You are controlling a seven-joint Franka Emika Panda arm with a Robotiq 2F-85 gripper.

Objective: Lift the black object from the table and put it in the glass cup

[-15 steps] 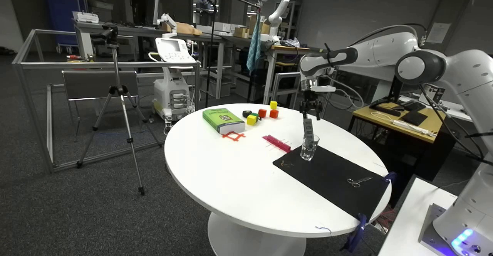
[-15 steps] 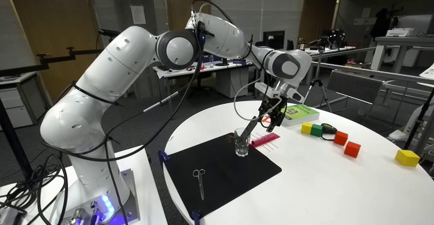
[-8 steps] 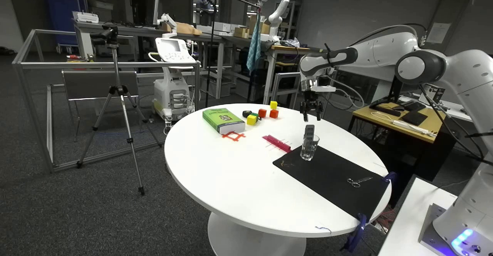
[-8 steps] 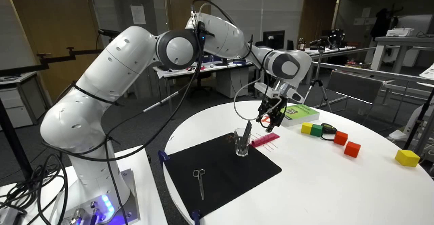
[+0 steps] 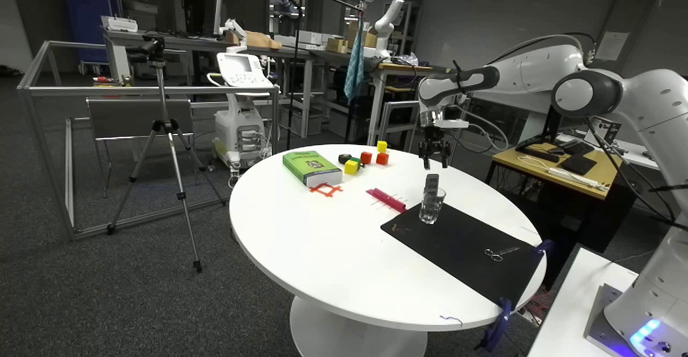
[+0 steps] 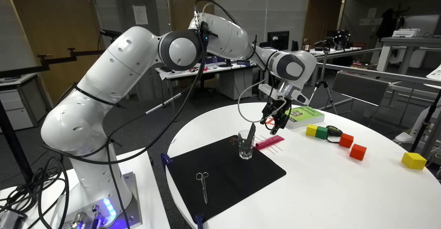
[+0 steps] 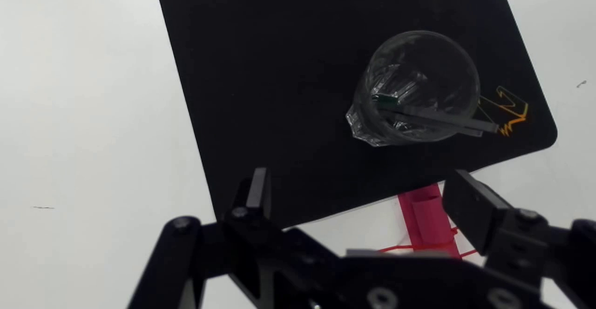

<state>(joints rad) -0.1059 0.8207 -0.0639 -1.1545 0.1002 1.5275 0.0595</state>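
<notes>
A: Eyes on the black object (image 6: 250, 135): it's in the glass cup (image 6: 243, 149), tilted, its upper end poking out above the rim toward the fingers (image 7: 258, 190)!

B: And the fingers themselves?

A: Spread wide apart, gripping nothing, hanging above the tabletop (image 5: 322, 238). In an exterior view the object's top shows just below them, a slim gap between.

B: The wrist view puts the cup ahead of the fingers, nearer the finger at the right of that view.

A: And underneath the cup, there's the black mat (image 6: 224, 173), with an orange scribble (image 7: 514, 116) just beside the cup, ahead of that same finger.

B: Look in the gap between the fingers: a crimson piece (image 7: 430, 220) shows there on the tabletop, right at the mat's edge!

A: Scissors (image 6: 204, 187), too, lying on the mat, farther from the fingers than the cup is.

B: Now go past the fingers, the side away from the cup: both exterior views show a green book (image 5: 312, 168) well apart from them, lying flat, cover up.

A: And off across the tabletop, also well apart from the fingers: cubes (image 6: 346, 140) in red, yellow and green.
</notes>
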